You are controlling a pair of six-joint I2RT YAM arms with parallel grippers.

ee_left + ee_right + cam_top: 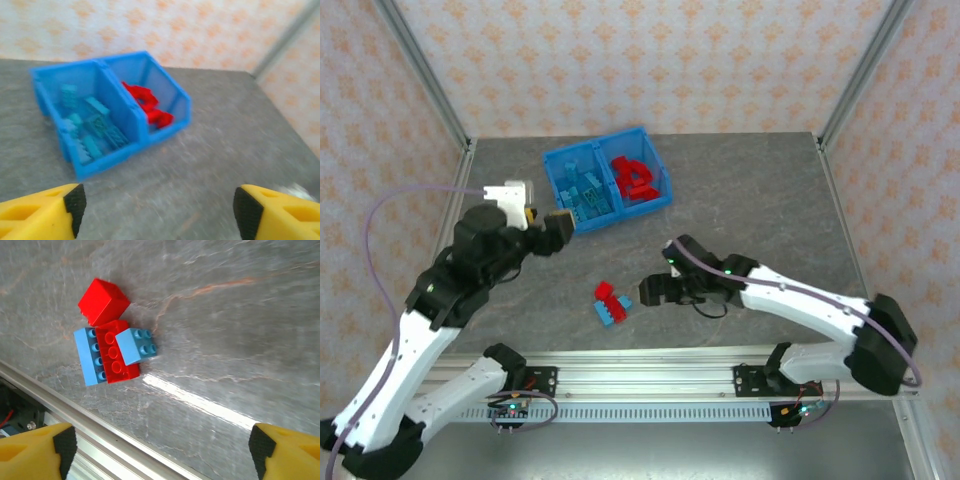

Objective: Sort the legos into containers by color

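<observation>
Loose legos (pixel 115 357): 2 red, 2 blue | bin (pixel 102 167) compartments: 2 | left gripper (pixel 160 210), right gripper (pixel 160 450): spread, empty

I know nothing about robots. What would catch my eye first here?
A bright blue bin sits at the back of the table, light blue bricks in its left half, red bricks in its right. Closer in, a small clump of red and blue bricks lies loose, the right claw open close by.

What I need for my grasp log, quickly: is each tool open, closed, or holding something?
Left tool: open, holding nothing.
Right tool: open, holding nothing.
</observation>
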